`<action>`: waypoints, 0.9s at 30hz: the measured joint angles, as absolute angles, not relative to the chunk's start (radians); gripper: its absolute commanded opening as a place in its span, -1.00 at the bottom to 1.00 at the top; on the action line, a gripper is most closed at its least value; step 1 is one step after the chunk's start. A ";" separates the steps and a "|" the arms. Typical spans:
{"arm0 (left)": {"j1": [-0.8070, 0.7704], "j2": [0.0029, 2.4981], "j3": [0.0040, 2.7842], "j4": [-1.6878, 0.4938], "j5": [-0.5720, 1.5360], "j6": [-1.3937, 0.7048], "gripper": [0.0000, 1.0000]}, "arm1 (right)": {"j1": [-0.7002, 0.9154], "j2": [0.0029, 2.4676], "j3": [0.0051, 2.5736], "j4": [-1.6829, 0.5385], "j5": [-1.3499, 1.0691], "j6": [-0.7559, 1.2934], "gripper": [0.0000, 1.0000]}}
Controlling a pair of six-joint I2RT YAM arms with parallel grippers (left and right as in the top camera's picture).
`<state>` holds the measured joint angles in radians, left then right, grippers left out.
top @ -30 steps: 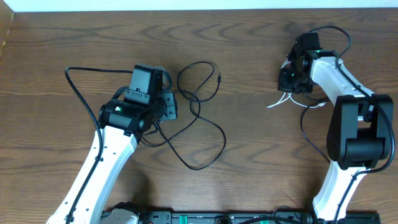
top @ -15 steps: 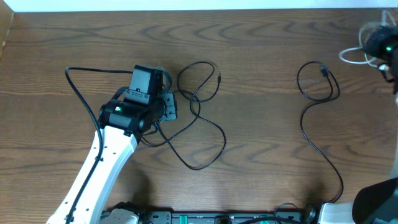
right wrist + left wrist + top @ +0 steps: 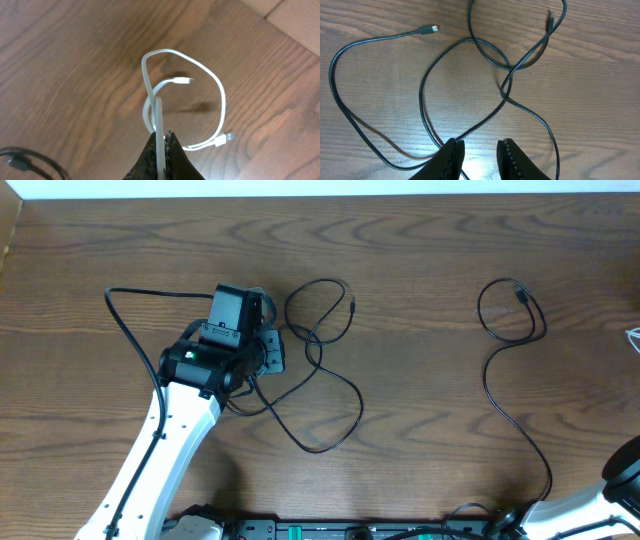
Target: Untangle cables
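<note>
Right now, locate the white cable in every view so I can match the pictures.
Overhead: white cable, only a sliver at the right edge.
Left wrist: not in it.
Right wrist: centre, looped, pinched in the right gripper.
Shared landmark: the wooden table.

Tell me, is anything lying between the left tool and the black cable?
Nothing visible does. The left tool is open well above the black cable. The white cable is held apart in the right tool.
</note>
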<state>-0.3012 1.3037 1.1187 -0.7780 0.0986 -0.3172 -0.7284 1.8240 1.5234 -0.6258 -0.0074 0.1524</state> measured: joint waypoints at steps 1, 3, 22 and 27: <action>-0.301 1.304 1.119 -0.778 0.099 -0.317 -0.44 | -0.733 1.825 1.523 -0.616 -0.007 0.158 -0.32; -0.301 1.304 1.119 -0.778 0.099 -0.317 -0.44 | -0.734 1.825 1.523 -0.609 -0.009 0.154 0.17; -0.301 1.306 1.119 -0.783 0.099 -0.317 -0.42 | -0.373 1.826 1.521 -1.086 -0.270 0.070 0.47; -0.301 1.306 1.119 -0.806 0.099 -0.317 -0.43 | -0.223 1.826 1.400 -0.985 -0.136 0.194 0.34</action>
